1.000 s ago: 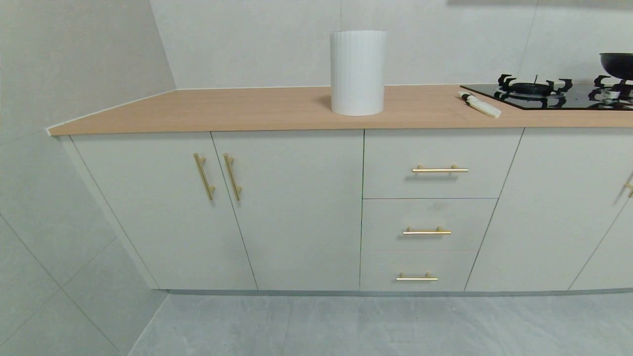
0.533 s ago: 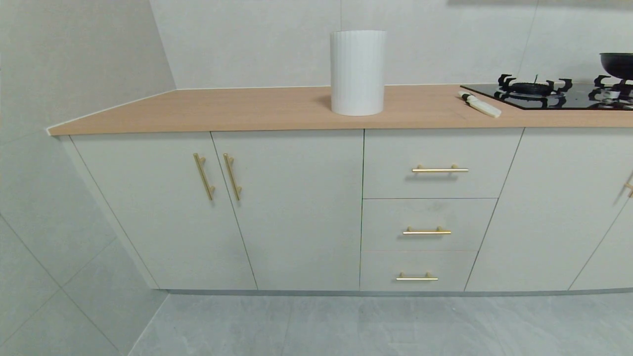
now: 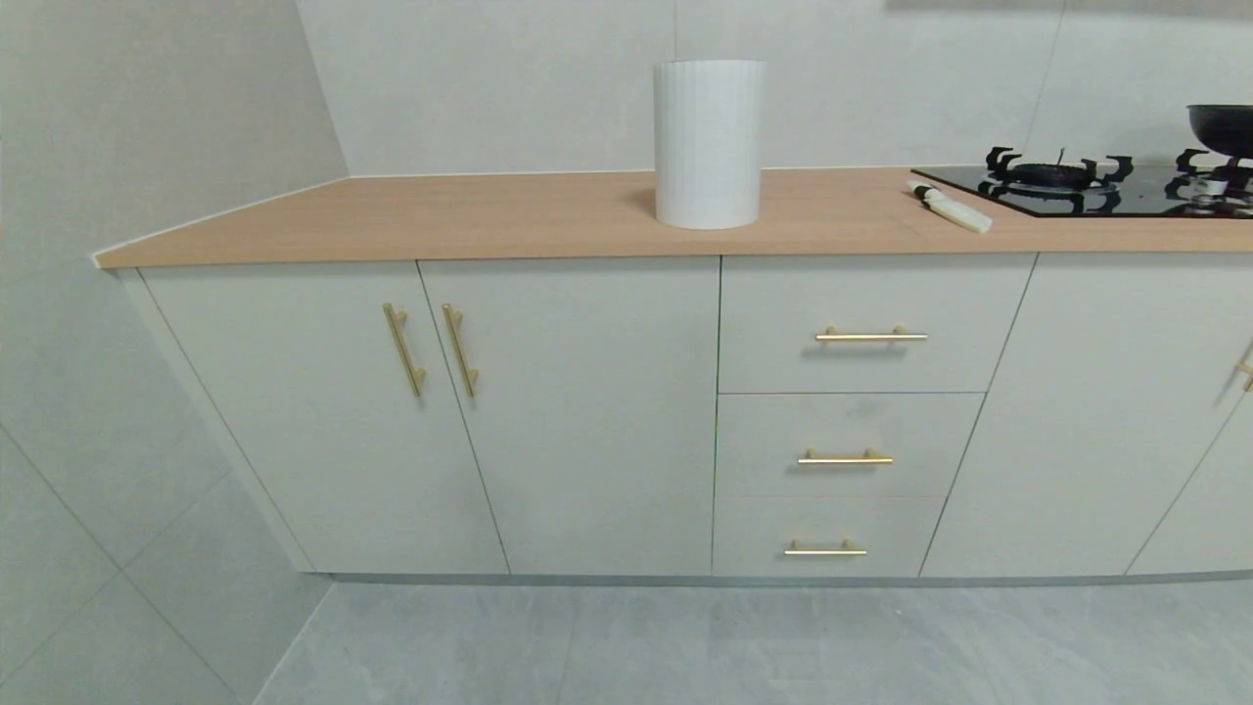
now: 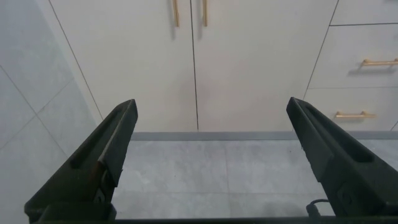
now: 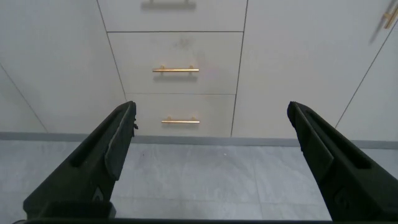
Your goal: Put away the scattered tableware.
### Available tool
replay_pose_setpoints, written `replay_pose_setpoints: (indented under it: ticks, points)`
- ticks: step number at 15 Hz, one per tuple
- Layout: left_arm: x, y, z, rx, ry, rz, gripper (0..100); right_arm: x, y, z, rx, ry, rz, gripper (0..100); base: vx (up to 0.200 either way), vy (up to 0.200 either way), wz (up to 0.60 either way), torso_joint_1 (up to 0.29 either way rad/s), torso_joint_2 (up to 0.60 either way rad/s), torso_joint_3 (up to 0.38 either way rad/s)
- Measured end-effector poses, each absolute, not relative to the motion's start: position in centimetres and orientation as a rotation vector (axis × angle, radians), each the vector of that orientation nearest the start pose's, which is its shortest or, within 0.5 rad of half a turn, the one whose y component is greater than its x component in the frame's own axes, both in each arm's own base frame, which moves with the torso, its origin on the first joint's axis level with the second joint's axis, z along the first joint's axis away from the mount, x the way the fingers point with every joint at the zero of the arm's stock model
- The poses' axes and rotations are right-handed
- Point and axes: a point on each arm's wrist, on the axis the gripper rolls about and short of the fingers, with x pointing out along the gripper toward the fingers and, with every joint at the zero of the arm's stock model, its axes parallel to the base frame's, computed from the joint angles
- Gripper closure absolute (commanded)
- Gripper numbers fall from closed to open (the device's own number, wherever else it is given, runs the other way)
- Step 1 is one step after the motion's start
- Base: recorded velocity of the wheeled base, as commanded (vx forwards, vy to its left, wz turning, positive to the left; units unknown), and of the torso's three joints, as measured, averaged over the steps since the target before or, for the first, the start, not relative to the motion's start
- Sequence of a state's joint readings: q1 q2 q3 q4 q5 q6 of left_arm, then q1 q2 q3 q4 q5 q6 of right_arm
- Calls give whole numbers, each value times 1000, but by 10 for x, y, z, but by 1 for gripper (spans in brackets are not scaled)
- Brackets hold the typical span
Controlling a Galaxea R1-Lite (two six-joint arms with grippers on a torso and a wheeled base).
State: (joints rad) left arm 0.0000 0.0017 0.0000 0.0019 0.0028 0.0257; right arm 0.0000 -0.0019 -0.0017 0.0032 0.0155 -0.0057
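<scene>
Utensil (image 3: 948, 206), perhaps knife, on counter (image 3: 489, 211); left gripper (image 4: 210, 106), right gripper (image 5: 210, 107) agape

I'm looking at a wooden countertop (image 3: 440, 215) running above pale cabinet doors (image 3: 587, 421) and three drawers (image 3: 920, 431) with brass handles. A black gas hob (image 3: 1087, 199) is sitting at its right end, carrying a dark pan (image 3: 1222, 125).

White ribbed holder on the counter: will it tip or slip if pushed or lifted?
Taller than it is wide, the white holder would probably tip if pushed near the top. Its ribbed wall may help grip. It looks rigid, perhaps ceramic, so possibly fragile.
</scene>
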Motion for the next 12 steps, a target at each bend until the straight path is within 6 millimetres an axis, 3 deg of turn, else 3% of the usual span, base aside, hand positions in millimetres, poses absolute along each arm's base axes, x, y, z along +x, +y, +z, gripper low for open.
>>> replay_pose_setpoints:
  ticks: [3,12]
  points:
    - [-23,0,75,24,3,3,0,-23,0,75,-6,0,15,0,0,0,0,0,0,0]
    - [-23,0,75,17,3,2,0,-23,0,75,-6,1,15,0,200,0,0,3,0,1]
